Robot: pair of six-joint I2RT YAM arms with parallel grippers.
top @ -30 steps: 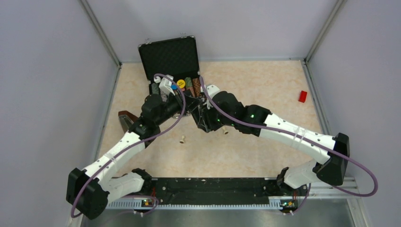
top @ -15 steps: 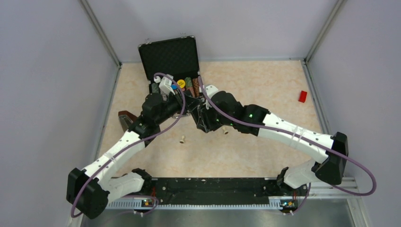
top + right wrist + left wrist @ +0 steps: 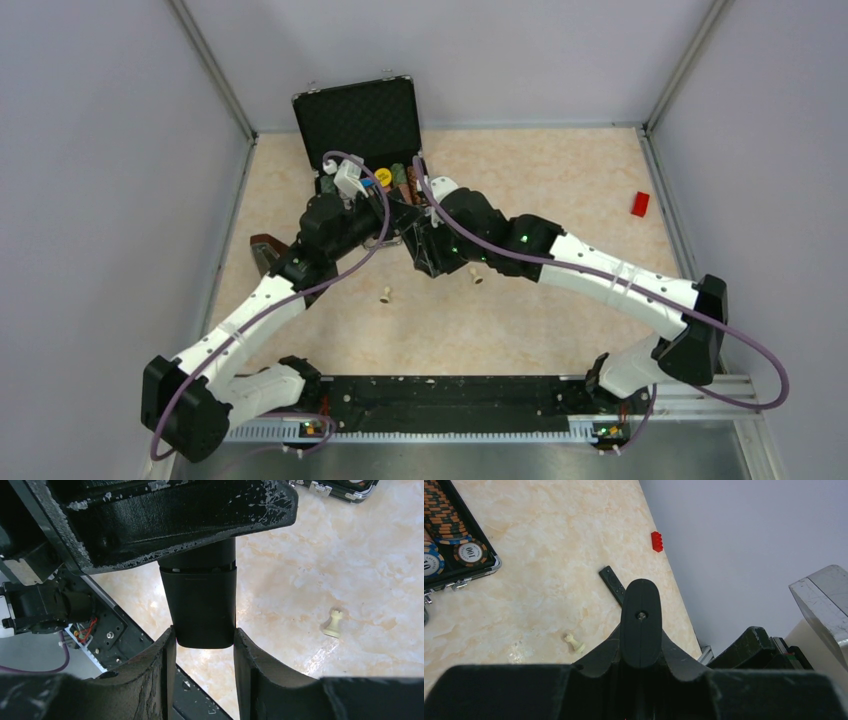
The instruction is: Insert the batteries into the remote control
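- The table [image 3: 560, 180] is reached across by both arms, which meet near its middle, just in front of an open poker chip case [image 3: 355, 120].
- The remote control [image 3: 202, 605] is held up off the table between the two hands. Only a plain black back is shown (no buttons can be seen from either wrist), and it is crossed by a seam judged to mark the battery cover.
- The left hand [image 3: 640, 640] is clamped shut on the part of the remote control farther from the right hand.
- The right hand [image 3: 202, 635] is closed about the free end below the seam, with one finger set against each long edge.
- The remote control's long axis runs straight from the left hand to the right hand, so the end section lies directly between the right fingers. The right hand is the nearer one to it. A pull along that axis, braced by the left hand, is judged to be what the coming move calls for.
- A slim black bar [image 3: 613, 582] lies flat on the table beyond the left hand, well apart from a red block [image 3: 657, 541].
- A cream chess piece [image 3: 333, 622] lies on its side on the table near the hands.
- The batteries are not found in any view, so it cannot be told which hand is nearer to them.
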